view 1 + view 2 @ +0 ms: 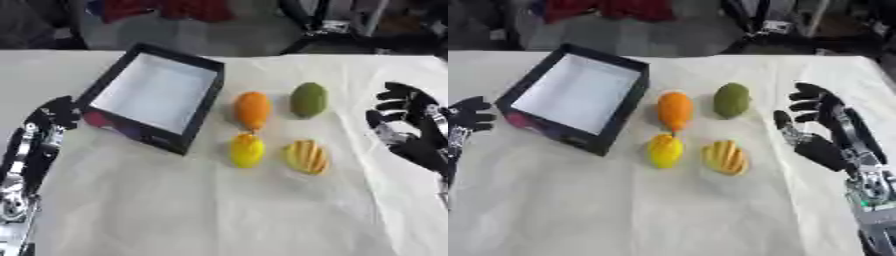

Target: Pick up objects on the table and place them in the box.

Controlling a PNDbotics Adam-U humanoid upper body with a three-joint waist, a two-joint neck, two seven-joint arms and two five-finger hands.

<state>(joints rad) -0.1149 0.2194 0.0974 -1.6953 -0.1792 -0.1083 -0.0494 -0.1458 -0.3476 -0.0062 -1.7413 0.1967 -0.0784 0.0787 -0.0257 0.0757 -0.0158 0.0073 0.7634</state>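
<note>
Nothing has gone into the box (156, 92) yet: its white floor shows bare, and it sits on the left of the table (219, 210), turned askew with one corner pointing far. Four pieces wait just right of it (all untouched, as far as I can judge): an orange fruit (253, 110) and a green fruit (309, 99) on the far row, both with long axes running near-to-far, then a yellow fruit (247, 150) and a ridged yellow-orange piece (307, 157) nearer. The right hand (815, 127) hovers right of the green fruit, fingers spread, holding nothing. The left hand (57, 114) hovers by the box's left wall; its fingers look loosely bent, gripping nothing.
</note>
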